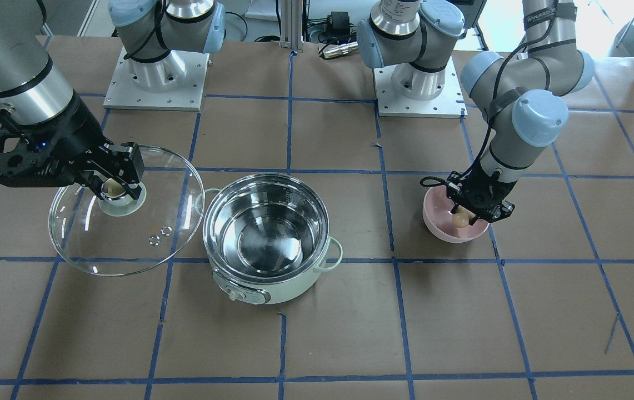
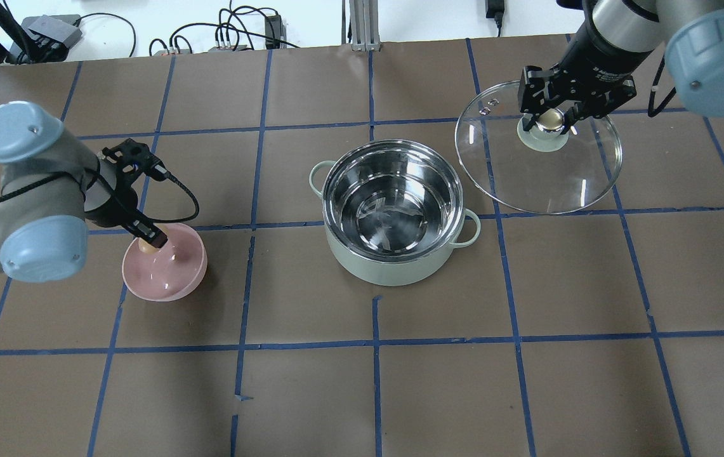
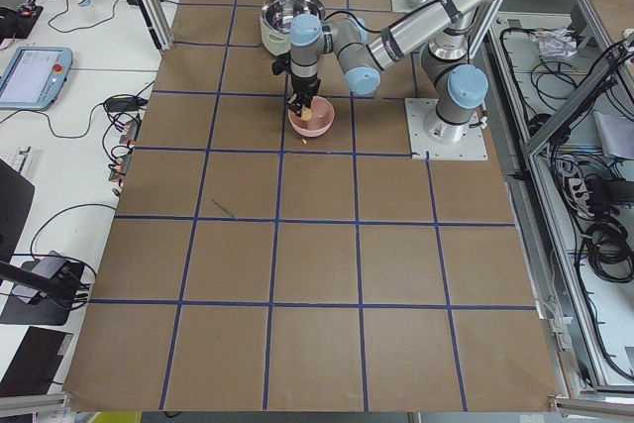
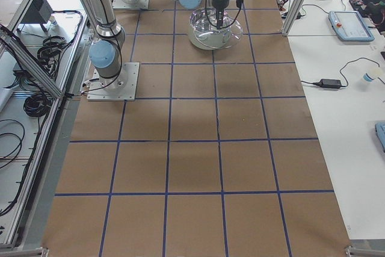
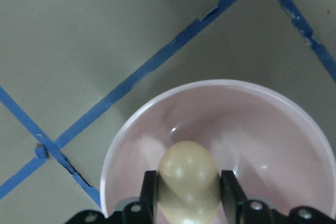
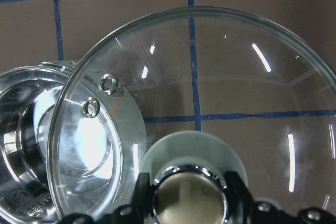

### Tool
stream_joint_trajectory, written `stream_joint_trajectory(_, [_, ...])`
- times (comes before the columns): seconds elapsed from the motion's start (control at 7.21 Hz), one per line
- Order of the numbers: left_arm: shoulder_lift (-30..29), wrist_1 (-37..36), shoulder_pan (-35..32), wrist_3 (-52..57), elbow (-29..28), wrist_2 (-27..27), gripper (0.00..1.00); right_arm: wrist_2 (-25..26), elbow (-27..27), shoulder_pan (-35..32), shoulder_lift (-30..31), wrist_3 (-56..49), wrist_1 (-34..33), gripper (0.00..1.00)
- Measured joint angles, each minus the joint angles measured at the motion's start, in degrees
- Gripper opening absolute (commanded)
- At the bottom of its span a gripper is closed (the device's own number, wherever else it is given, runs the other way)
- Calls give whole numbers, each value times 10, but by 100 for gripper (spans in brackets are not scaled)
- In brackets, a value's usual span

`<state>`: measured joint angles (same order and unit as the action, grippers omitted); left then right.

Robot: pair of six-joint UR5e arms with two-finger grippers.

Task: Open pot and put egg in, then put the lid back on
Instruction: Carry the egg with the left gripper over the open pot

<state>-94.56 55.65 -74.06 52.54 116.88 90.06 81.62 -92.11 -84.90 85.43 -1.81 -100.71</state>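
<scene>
The mint-green pot [image 2: 393, 254] stands open at the table's middle, its steel inside empty; it also shows in the front view [image 1: 272, 278]. My right gripper [image 2: 551, 118] is shut on the beige knob of the glass lid [image 2: 546, 184] and holds the lid beside the pot, tilted; the lid's rim overlaps the pot's edge in the right wrist view [image 6: 220, 77]. My left gripper [image 2: 151, 243] is shut on the light-brown egg [image 5: 189, 187] inside the pink bowl [image 2: 174, 279]. The egg shows between the fingers [image 5: 148, 195] in the left wrist view.
The pink bowl [image 1: 439, 222] stands on brown paper marked with blue tape lines. The two arm bases [image 1: 155, 83] stand at the table's far side in the front view. Cables lie along the table's edge [image 2: 209, 38].
</scene>
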Motion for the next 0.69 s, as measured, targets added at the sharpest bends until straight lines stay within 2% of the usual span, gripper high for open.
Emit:
stream_joint_trajectory(0.28, [11, 52, -28, -45, -67, -2, 11, 0, 0, 0, 0, -3, 0, 41])
stream_joint_trajectory(0.69, [3, 66, -129, -224, -130, -5, 11, 0, -2, 0, 0, -4, 0, 41])
